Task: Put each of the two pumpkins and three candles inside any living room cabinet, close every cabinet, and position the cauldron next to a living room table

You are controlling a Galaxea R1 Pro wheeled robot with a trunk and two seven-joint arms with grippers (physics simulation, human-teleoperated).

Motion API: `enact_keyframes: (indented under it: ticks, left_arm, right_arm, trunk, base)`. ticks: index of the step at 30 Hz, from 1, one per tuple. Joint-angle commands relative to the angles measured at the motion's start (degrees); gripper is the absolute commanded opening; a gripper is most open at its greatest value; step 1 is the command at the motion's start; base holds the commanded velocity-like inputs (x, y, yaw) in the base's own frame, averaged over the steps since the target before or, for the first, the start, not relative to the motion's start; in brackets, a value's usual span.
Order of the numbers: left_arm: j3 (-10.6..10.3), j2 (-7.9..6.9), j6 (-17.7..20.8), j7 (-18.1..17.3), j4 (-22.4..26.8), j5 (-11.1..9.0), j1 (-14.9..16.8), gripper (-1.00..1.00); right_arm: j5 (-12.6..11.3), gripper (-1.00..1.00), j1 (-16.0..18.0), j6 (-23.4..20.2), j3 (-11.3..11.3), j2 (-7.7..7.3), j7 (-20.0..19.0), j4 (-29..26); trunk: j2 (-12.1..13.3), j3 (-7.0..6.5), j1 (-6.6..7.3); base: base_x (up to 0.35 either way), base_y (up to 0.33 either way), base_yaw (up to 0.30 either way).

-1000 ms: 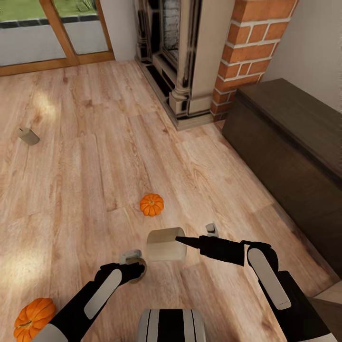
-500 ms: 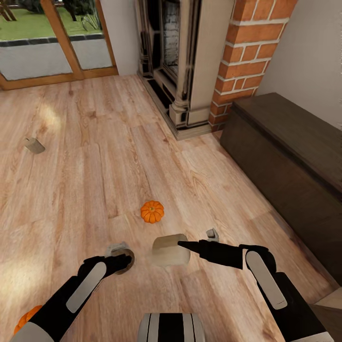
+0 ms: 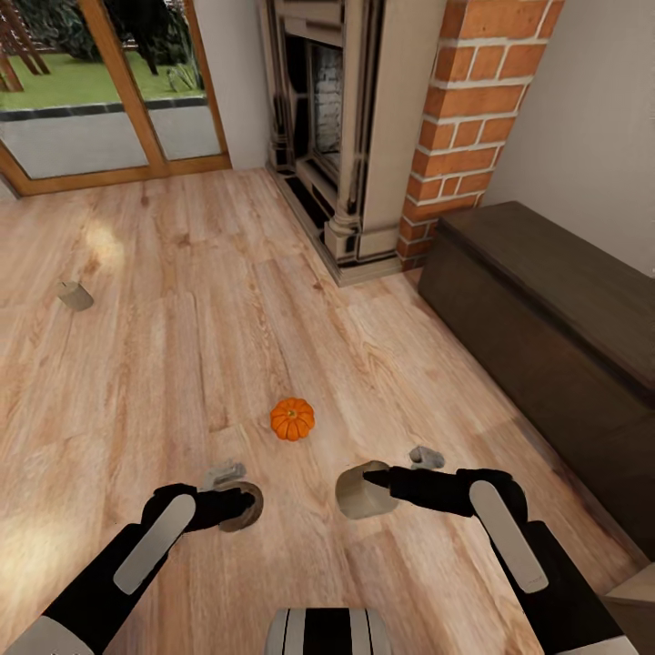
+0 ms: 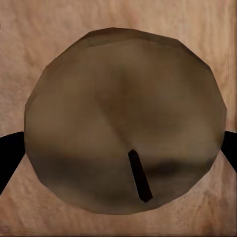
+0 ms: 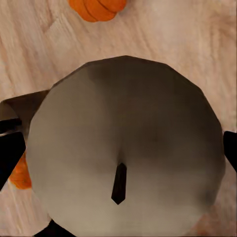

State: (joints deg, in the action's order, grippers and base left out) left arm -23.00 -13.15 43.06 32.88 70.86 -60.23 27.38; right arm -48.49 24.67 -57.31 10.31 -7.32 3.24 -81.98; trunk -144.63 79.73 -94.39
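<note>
We hold a candle clamped in each gripper, left (image 3: pixel 238 506) and right (image 3: pixel 366 488), wicks toward the wrist cameras, with the cabinet (image 3: pixel 546 337) at two o'clock, nearer our right arm.

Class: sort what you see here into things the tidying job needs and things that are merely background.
Job:
- candle in the left pincer
- candle in the right pincer
- third candle on the floor
- pumpkin
- cabinet

Background:
- fireplace surround
- brick chimney
- glazed doors
</note>
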Motion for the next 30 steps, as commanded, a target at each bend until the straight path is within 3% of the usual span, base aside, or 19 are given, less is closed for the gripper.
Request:
enact_keyframes:
  ticks: [1,3,6,18,21,30]
  left_arm:
    - [1.1,-0.03,1.1,0.7,0.2,-1.0,0.0,-1.0]
    - [4.3,0.06,3.1,0.8,0.5,-1.3,0.0,-1.0]
    - [6.6,0.12,5.2,0.8,0.7,-1.5,0.0,-1.0]
    - [7.4,0.38,5.9,0.8,1.1,-1.5,0.0,-1.0]
    - [7.4,0.34,6.0,0.8,1.4,-1.5,0.0,-1.0]
    - [7.4,0.38,6.1,0.8,1.5,-2.0,0.0,-1.0]
  right_arm:
    - [-1.1,-1.0,0.0,-0.1,0.2,-0.03,3.8,-0.5]
    - [-1.1,-1.0,0.0,-0.1,0.4,0.1,7.8,-1.4]
    - [-1.2,-1.0,0.0,-0.1,0.6,0.44,9.9,-1.8]
    - [-2.1,-1.0,0.0,-0.3,0.8,0.57,10.5,-1.9]
    - [-1.9,-1.0,0.0,-0.5,0.8,1.72,10.5,-1.9]
    - [-1.4,-1.0,0.0,-0.6,0.7,1.99,10.5,-1.6]
  trunk:
    - [0.0,-0.19,0.03]
    - [0.0,-0.63,0.08]
    - [0.1,-1.29,0.16]
    - [0.2,-3.95,0.47]
    - [0.3,-4.62,0.55]
    - [0.4,-6.53,0.78]
  base:
    - [0.0,0.0,0.0]
    - [0.0,0.0,0.0]
    - [0.0,0.0,0.0]
    - [0.0,0.0,0.0]
    - [0.0,0.0,0.0]
    - [0.0,0.0,0.0]
